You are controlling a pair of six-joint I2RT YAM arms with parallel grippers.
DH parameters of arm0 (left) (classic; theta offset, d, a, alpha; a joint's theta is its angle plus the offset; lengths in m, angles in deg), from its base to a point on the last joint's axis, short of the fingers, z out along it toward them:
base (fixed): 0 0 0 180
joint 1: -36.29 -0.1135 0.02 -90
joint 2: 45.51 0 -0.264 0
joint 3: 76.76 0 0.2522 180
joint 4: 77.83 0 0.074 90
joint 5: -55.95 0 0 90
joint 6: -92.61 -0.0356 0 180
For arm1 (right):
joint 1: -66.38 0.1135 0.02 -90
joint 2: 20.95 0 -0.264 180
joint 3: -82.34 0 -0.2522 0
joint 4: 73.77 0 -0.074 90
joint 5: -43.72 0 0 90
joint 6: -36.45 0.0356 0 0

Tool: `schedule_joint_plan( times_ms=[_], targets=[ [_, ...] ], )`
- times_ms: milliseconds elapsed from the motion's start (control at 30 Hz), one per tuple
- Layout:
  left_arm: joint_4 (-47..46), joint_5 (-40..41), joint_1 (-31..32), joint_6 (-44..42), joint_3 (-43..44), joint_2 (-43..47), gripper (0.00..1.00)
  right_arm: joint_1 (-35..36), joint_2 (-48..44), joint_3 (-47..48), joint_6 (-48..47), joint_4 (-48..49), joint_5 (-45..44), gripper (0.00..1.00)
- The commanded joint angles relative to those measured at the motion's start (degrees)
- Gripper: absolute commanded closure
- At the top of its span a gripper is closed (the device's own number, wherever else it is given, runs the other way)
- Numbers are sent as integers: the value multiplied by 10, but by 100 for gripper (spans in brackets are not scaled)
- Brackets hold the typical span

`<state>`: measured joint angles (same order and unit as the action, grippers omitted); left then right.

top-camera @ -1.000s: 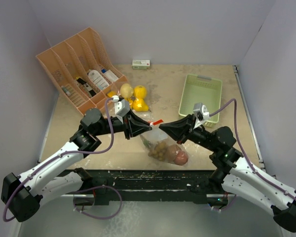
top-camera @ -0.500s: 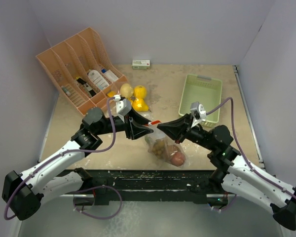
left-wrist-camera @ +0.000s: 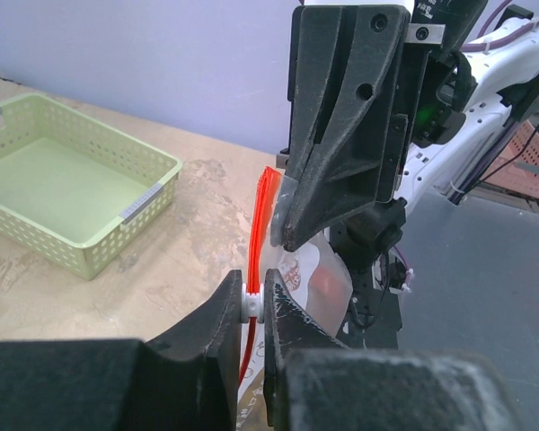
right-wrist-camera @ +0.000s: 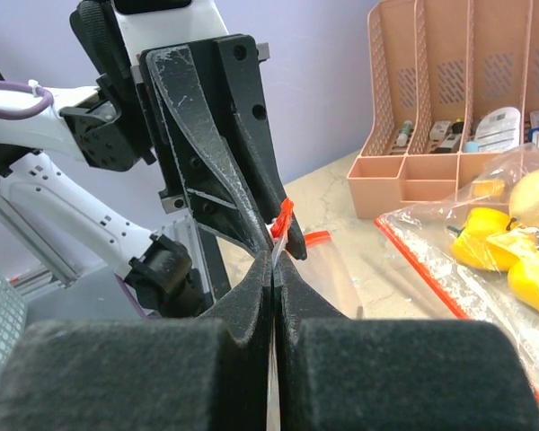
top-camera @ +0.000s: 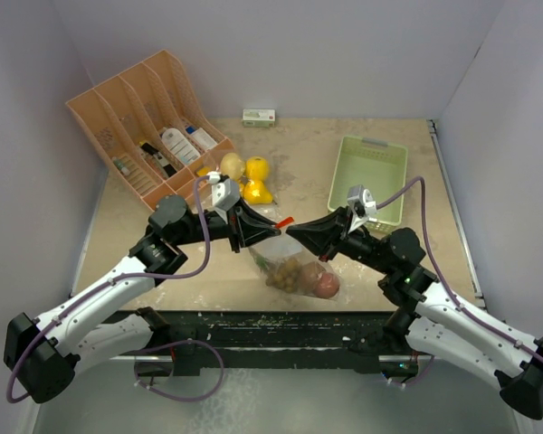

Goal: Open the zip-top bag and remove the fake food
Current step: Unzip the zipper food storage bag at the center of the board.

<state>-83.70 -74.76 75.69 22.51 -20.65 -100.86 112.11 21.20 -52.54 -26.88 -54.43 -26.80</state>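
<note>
Fingers (left-wrist-camera: 217, 316) of the left gripper (left-wrist-camera: 251, 292) pinch the red zip strip (left-wrist-camera: 256, 224) of the zip-top bag (top-camera: 276, 253). Across from it, the right gripper (right-wrist-camera: 274, 265) squeezes the bag's top tight. Inside the bag, in the middle of the top view, sits the fake food (top-camera: 306, 278).

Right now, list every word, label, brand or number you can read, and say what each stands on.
Nothing here is legible.
Small white-and-green cardboard box by the back wall: print too small.
White bottles and packets in the orange plastic slotted rack: labels too small.
Clear zip-top plastic bag at the centre: dark marks, blurred.
Grey tag on the pale green plastic basket: looks blank.
</note>
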Motion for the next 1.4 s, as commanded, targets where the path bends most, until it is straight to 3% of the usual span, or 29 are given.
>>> schedule_joint_plan(
  times_ms=[0,267,600,867,1033,1367],
  targets=[
    [-18,-10,-1,-8,20,5,91,0,-7,-2,7,48,3,100],
    [2,4,-1,-15,4,27,93,0,-39,-10,14,43,-40,100],
    [1,34,-2,1,-82,79,92,-1,-50,-4,6,21,-63,100],
    [31,51,-1,12,-120,114,92,-15,11,82,-59,-29,-92,100],
    [34,61,-1,30,-137,123,92,-83,88,149,-69,-48,-53,100],
    [94,136,-1,42,-153,185,91,-281,248,253,9,2,110,100]
  ],
)
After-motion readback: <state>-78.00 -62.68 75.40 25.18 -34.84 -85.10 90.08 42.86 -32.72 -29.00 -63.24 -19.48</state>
